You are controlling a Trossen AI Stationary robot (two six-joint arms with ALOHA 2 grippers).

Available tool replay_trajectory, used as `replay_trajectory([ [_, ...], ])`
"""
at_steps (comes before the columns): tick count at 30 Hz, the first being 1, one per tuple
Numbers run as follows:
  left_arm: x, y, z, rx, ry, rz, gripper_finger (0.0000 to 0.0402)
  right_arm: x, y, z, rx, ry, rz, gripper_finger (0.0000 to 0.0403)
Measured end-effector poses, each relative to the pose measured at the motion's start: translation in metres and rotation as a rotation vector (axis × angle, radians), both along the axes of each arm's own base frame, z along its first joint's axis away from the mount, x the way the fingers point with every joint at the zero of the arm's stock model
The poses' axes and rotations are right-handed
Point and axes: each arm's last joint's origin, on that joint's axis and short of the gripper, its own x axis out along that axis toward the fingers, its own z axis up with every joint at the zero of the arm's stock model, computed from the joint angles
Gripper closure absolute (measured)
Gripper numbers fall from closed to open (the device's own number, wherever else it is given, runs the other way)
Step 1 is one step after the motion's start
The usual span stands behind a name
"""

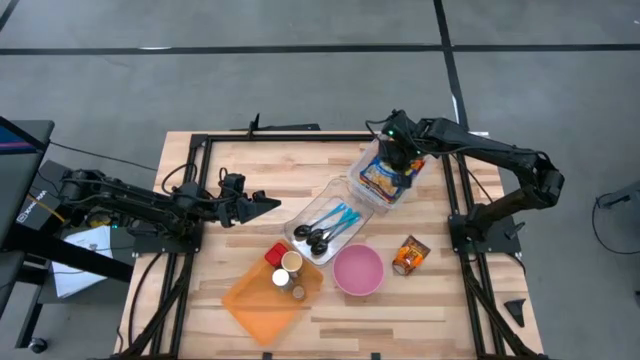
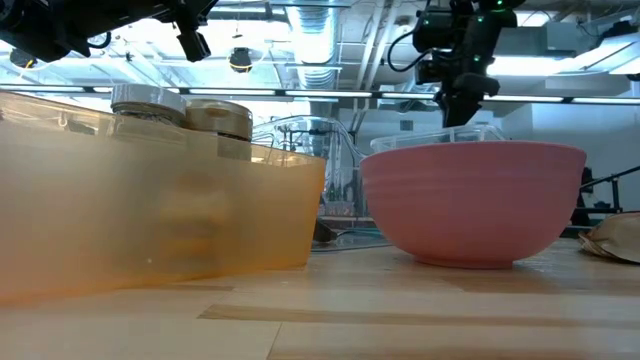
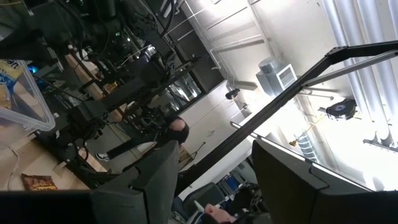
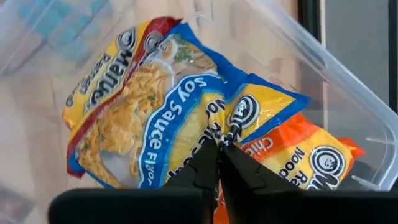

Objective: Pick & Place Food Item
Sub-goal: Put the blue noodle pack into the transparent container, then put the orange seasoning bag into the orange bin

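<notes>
Blue-and-yellow soy-sauce noodle packet [image 4: 155,112] is pinched at its corner by closed right gripper [image 4: 219,149], inside clear plastic bin [image 1: 352,185]. Thin edge grip: slip risked on lift. Left gripper [image 1: 262,204] is parked over table's left side, half-open, empty.

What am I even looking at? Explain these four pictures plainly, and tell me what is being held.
Two dark robot arms work at a wooden table. One camera looks down, one sits at table height, one rides each wrist. On the table: an orange plastic tray, a pink bowl, a clear tub of spoons and a clear plastic bin. The right gripper is shut on the yellow-and-blue noodle packet in that bin. The left gripper waits, open and empty.
</notes>
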Motion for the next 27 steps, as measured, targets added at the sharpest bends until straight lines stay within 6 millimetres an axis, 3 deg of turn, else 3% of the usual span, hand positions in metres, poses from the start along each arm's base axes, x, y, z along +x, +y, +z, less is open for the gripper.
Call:
replay_trajectory([
  [14, 0.0, 0.0, 0.0, 0.0, 0.0, -0.001, 0.0202, -0.006, -0.005, 0.003, 0.039, -0.054, -0.204, 0.0272],
  [22, 0.0, 0.0, 0.0, -0.002, 0.0, -0.002, 0.0202, -0.011, -0.009, 0.005, 0.064, -0.079, -0.287, 0.026],
  [27, 0.0, 0.0, 0.0, 0.02, -0.001, 0.008, 0.0202, -0.02, -0.001, 0.023, 0.169, -0.241, -0.316, 0.0264],
])
